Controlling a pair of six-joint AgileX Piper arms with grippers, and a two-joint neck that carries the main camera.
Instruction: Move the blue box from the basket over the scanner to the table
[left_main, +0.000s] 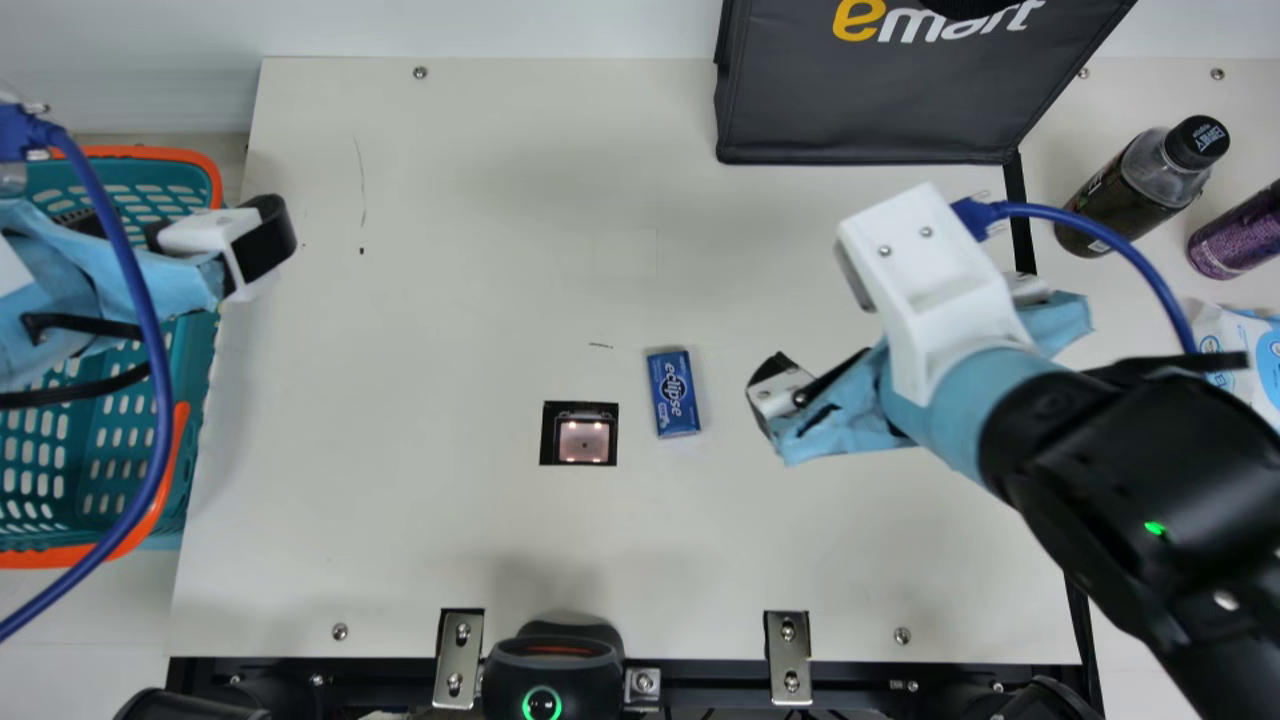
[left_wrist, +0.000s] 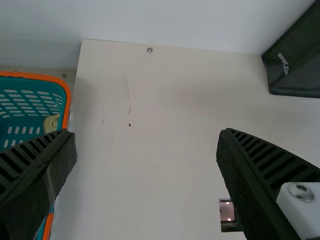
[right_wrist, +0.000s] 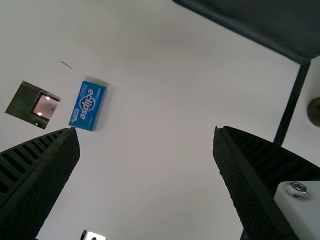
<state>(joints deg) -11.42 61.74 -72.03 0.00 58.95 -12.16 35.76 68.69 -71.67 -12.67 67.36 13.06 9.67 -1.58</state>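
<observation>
1. One teal basket (left_main: 190, 155) stands beside the table (left_main: 400, 560); the left wrist view shows its orange rim.
2. The left gripper (left_main: 175, 225) is by it, jaws wide apart with nothing between, well apart from the one blue box (left_main: 674, 393).
3. One scanner (left_main: 579, 434) sits in the table.
4. The box lies on the table just right of it, nearer the right gripper (left_main: 895, 330).
5. That one's jaws are wide apart, empty; the right wrist view shows the box outside their gap.
6. One black bag (left_main: 860, 110), then one dark bottle (left_main: 1140, 185).
</observation>
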